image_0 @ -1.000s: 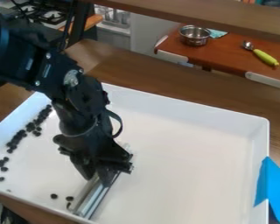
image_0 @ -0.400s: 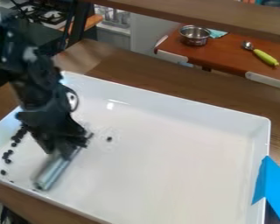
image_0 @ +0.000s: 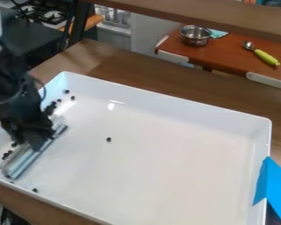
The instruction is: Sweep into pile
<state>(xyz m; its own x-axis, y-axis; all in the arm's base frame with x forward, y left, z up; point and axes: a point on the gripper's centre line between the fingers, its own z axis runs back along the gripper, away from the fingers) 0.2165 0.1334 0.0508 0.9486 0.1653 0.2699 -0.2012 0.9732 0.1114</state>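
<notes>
Leftward has slid the long silvery bar, clamped in the black two-finger gripper; keep its edge flush, gently nudging small black pellets together.

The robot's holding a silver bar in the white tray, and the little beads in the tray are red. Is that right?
Not quite: the beads are black, as the camera view shows. The gripper does hold a silver bar in the white tray.
</notes>
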